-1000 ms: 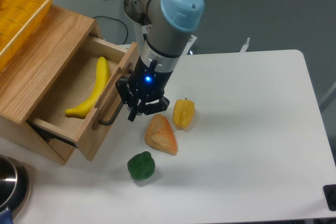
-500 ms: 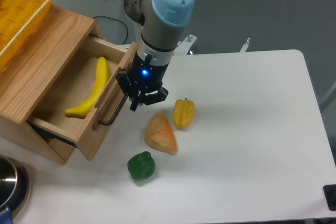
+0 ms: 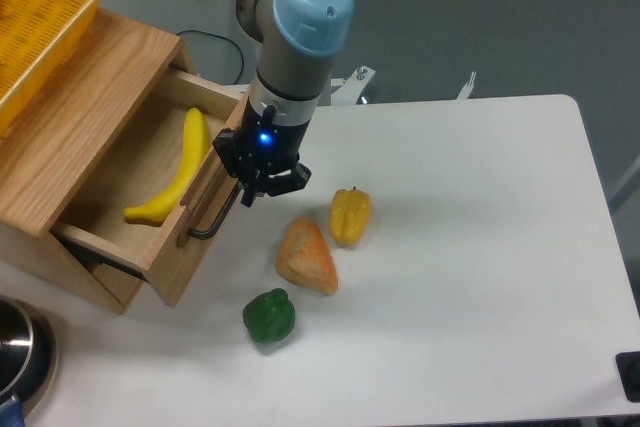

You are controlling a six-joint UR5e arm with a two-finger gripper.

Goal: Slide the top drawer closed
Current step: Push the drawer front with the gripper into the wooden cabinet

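At the tabletop's (image 3: 480,277) left edge the top drawer (image 3: 205,212) stands pulled open, a banana (image 3: 178,169) inside. The tool (image 3: 258,185) sits against its front by the handle, whether clenched I cannot tell; next, push leftward.

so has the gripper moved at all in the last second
Yes. The gripper has shifted left and slightly up, away from the yellow pepper and toward the top drawer, which still stands open with the banana inside.
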